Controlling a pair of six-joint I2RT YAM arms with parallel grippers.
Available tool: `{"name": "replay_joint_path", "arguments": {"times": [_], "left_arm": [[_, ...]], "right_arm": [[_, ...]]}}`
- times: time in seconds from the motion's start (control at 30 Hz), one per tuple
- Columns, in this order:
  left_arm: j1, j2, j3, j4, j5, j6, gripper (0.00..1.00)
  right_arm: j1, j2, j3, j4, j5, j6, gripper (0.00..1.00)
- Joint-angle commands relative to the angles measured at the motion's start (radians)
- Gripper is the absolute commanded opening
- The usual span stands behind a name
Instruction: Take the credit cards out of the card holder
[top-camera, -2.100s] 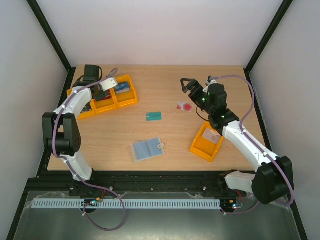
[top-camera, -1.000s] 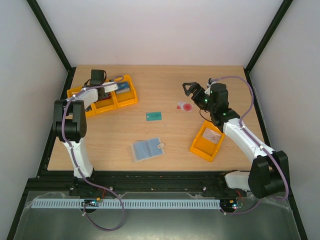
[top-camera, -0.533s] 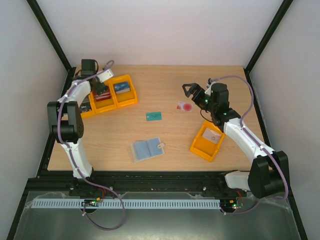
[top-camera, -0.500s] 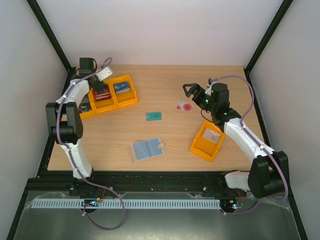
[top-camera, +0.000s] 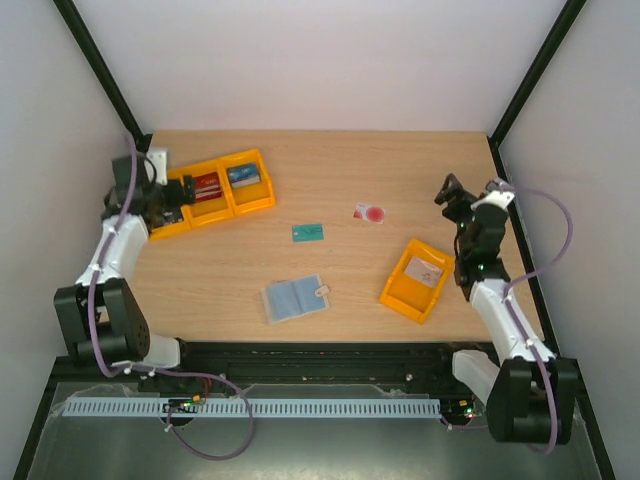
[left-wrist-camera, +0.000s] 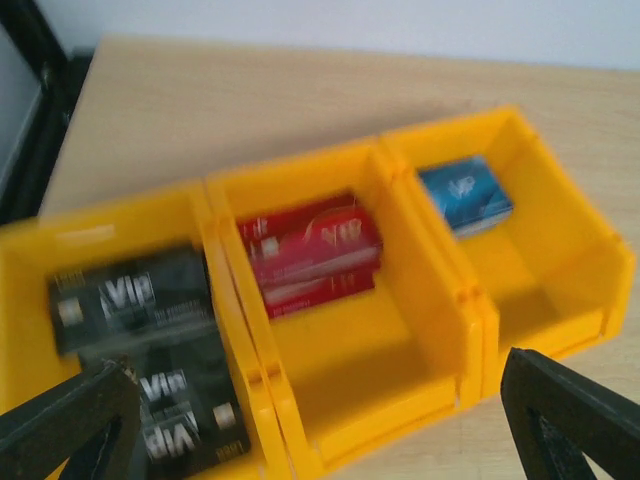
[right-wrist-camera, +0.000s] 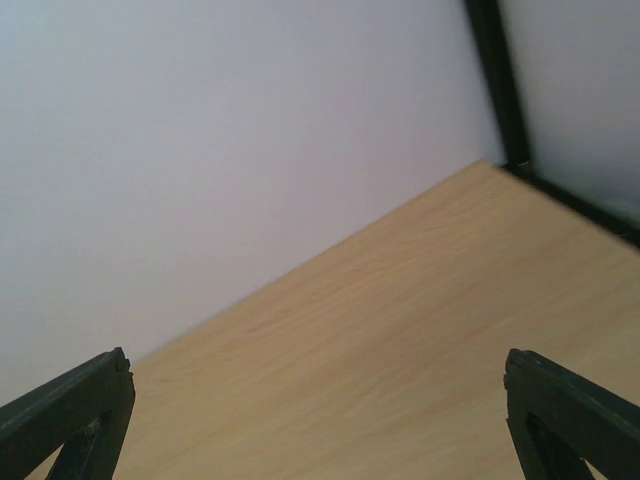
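Near the front middle of the tabletop (top-camera: 350, 170), the card holder (top-camera: 294, 298) is seen lying open, with the teal card (top-camera: 308, 232) and the white card (top-camera: 368, 212) well apart beyond it. Both arms have been drawn back to the side edges. The left fingers (left-wrist-camera: 70, 420) are spread wide before the yellow bins (left-wrist-camera: 440, 290), the right fingers (right-wrist-camera: 565, 405) likewise; nothing is held.
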Motion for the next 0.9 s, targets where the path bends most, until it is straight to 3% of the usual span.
{"name": "replay_joint_path", "arguments": {"times": [0.0,0.1,0.17,0.4,0.47,0.57,0.63,0.7,0.73,0.8,0.87], "left_arm": [[-0.043,-0.136,-0.354,0.439,-0.144,-0.219,0.99],[-0.112,-0.236,-0.604,0.757,-0.222,-0.180,0.99],[-0.159,-0.238,-0.694,0.869,-0.276,-0.167,0.99],[-0.266,-0.098,-0.913,1.344,-0.352,-0.123,0.99],[-0.306,-0.055,-0.896,1.366,-0.426,-0.061,0.99],[-0.299,0.019,-0.862,1.394,-0.470,-0.086,0.99],[-0.255,0.036,-0.849,1.361,-0.441,-0.132,0.99],[-0.206,0.078,-0.918,1.506,-0.363,-0.160,0.99],[-0.202,0.089,-0.954,1.633,-0.346,-0.152,0.99],[-0.211,0.057,-0.961,1.583,-0.315,-0.128,0.99],[-0.214,0.077,-0.963,1.626,-0.318,-0.127,0.99]], "right_arm": [[-0.006,-0.116,-0.241,0.357,0.235,-0.272,0.98],[-0.008,-0.158,-0.392,0.558,0.254,-0.349,0.98],[-0.011,-0.150,-0.462,0.661,0.268,-0.347,0.98],[-0.013,0.113,-0.579,0.948,0.169,-0.315,0.98],[-0.014,0.202,-0.597,1.019,0.148,-0.311,0.98],[-0.016,0.277,-0.621,1.145,0.130,-0.345,0.98],[-0.018,0.378,-0.611,1.203,0.090,-0.356,0.98],[-0.020,0.520,-0.612,1.393,0.057,-0.354,0.98],[-0.024,0.521,-0.607,1.408,0.059,-0.349,0.98],[-0.029,0.424,-0.552,1.131,0.081,-0.349,0.99],[-0.029,0.476,-0.531,1.189,0.104,-0.332,0.99]]}}
